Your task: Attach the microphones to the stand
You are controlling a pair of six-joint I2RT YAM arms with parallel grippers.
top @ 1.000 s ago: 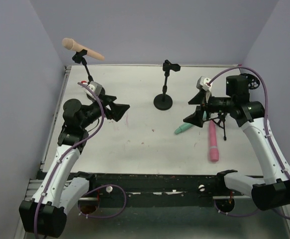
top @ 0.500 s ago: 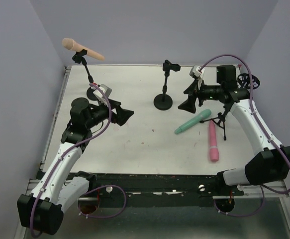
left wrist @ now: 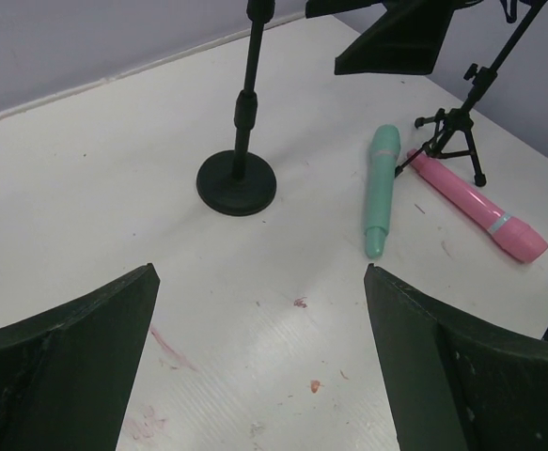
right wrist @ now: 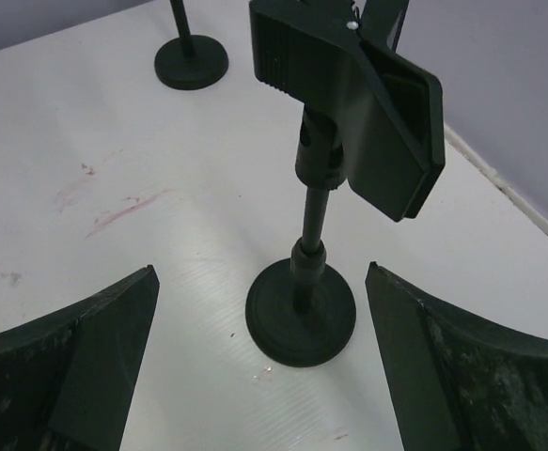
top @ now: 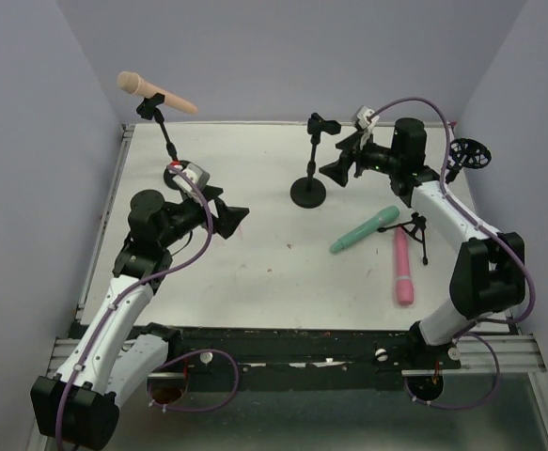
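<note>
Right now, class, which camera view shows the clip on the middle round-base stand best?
The right wrist view: the clip fills the upper frame, close and sharp. The top external view shows the clip small and distant. The left wrist view cuts it off, showing only the stand's pole and base.

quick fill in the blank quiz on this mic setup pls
1. The microphone clipped into the far-left stand is ____ in colour.
2. The mint microphone and the pink microphone lie flat on the ____.
3. The clip of the round-base stand, near the right tool, holds ____.
4. The left tool and the right tool both stand ____.

Missing words: peach; table; nothing; open
</note>
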